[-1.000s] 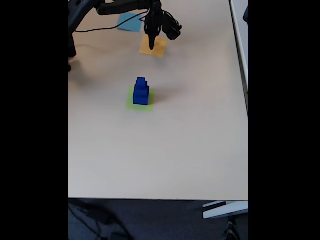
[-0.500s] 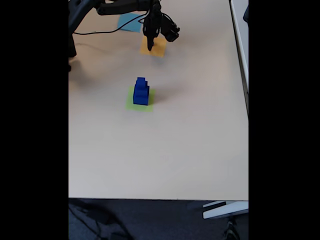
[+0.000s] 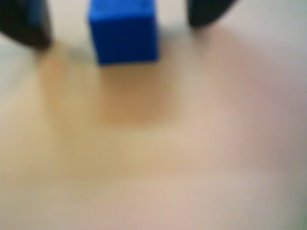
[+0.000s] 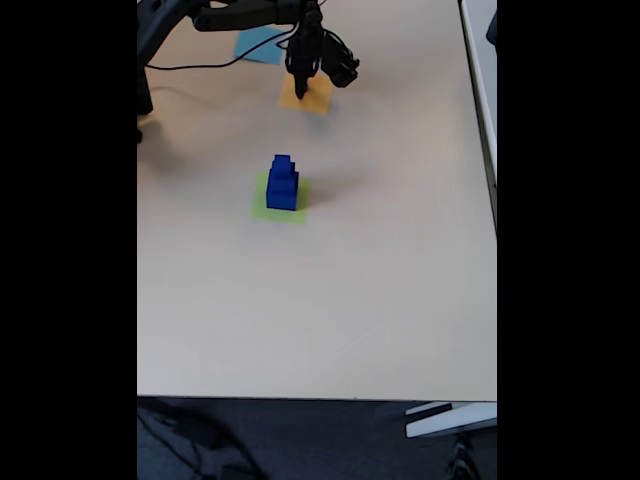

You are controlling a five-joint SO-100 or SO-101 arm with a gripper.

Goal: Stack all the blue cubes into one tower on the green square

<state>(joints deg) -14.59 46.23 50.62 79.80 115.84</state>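
Note:
The tower of three blue cubes [image 4: 282,184] stands on the green square [image 4: 262,208] in the middle of the table, largest at the bottom and smallest at the top. My gripper [image 4: 300,92] points down over the orange square [image 4: 318,96] behind the tower, well apart from it. The blurred wrist view shows my gripper [image 3: 117,32] partly open and closing, with its two dark fingers [image 3: 24,24] apart at the top edge. A blue cube face [image 3: 123,40] appears between them there, and how far off it is cannot be told.
A light-blue paper square [image 4: 258,46] lies at the back, partly under the arm [image 4: 240,14]. A black cable [image 4: 200,60] runs across the back left of the table. The table's front edge [image 4: 316,397] is near the bottom, with a white strip [image 4: 482,80] at its right side.
The gripper has hardly moved over the orange square. The tower has not moved.

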